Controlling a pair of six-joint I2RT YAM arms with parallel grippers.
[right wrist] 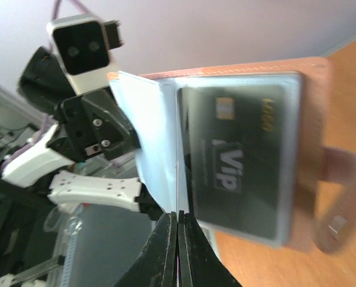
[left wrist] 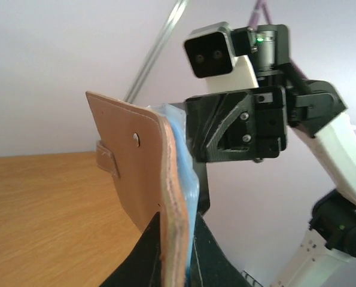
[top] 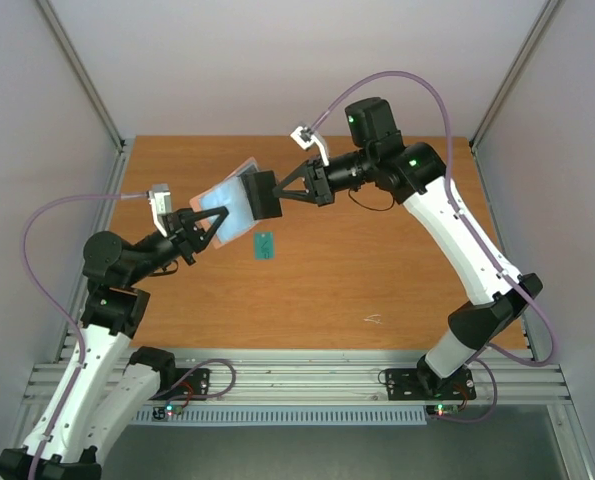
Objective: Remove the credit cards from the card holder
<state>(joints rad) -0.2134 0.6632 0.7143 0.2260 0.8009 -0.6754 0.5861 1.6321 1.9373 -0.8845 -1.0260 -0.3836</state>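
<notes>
Grey walls (top: 277, 60) on three sides; orange-brown wooden table (top: 377, 270).

Card holder (top: 229, 205) is held up off the table, over the far-left part, open, between both arms. Dusty pink outside, pale blue-grey leaves inside.

Left gripper (top: 213, 218): fingers clamped on the holder's lower edge, one on either side of the cover. Closure strap (left wrist: 106, 158) hangs off the outer face.

Right gripper (top: 252, 195): fingers pressed nearly together, pinching a thin inner leaf of the holder.

Black card (right wrist: 240, 161) sits in a clear pocket, "VIP" lettering legible in the right wrist view.

Teal-green card (top: 265, 244) lies flat on the table, left of centre, apart from the holder and both grippers.
</notes>
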